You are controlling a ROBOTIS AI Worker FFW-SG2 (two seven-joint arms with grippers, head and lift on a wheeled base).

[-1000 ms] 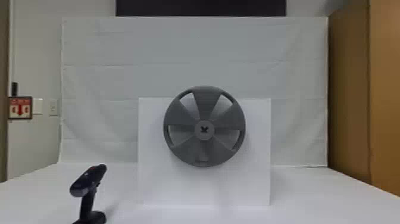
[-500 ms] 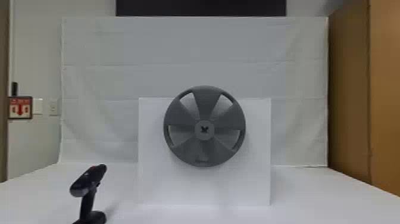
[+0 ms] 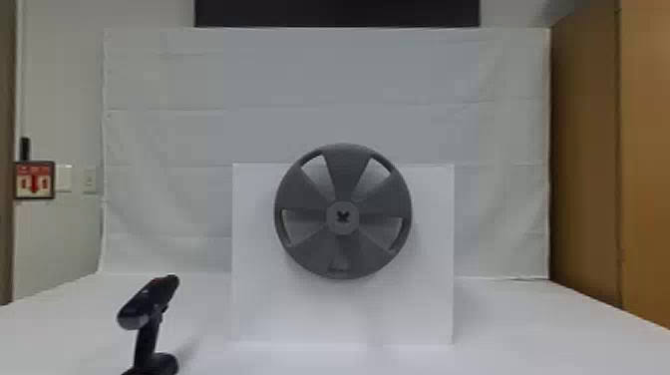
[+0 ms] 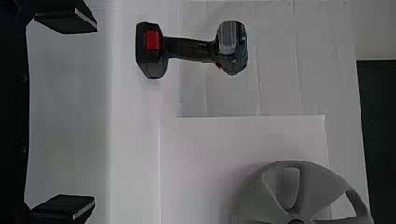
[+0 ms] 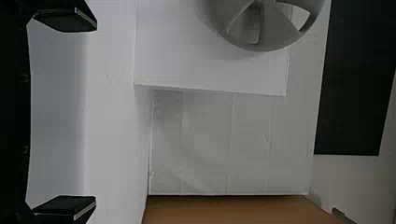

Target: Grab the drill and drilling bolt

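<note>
The black drill (image 3: 148,326) stands upright on its battery on the white table, left of the wheel, in the head view. A grey wheel (image 3: 344,164) is mounted on a white board, with a dark cross-shaped bolt spot (image 3: 343,216) at its hub. In the left wrist view my left gripper (image 4: 95,112) is open and holds nothing; the drill (image 4: 191,50) with its red battery patch stands beyond it. My right gripper (image 5: 95,112) is also open with nothing between its fingers, and part of the wheel (image 5: 275,32) shows past it.
The white board (image 3: 279,309) stands upright on the table (image 3: 518,324). A white cloth (image 3: 199,75) hangs behind. Brown panels (image 3: 588,149) rise at the right, and a red sign (image 3: 34,179) is on the left wall.
</note>
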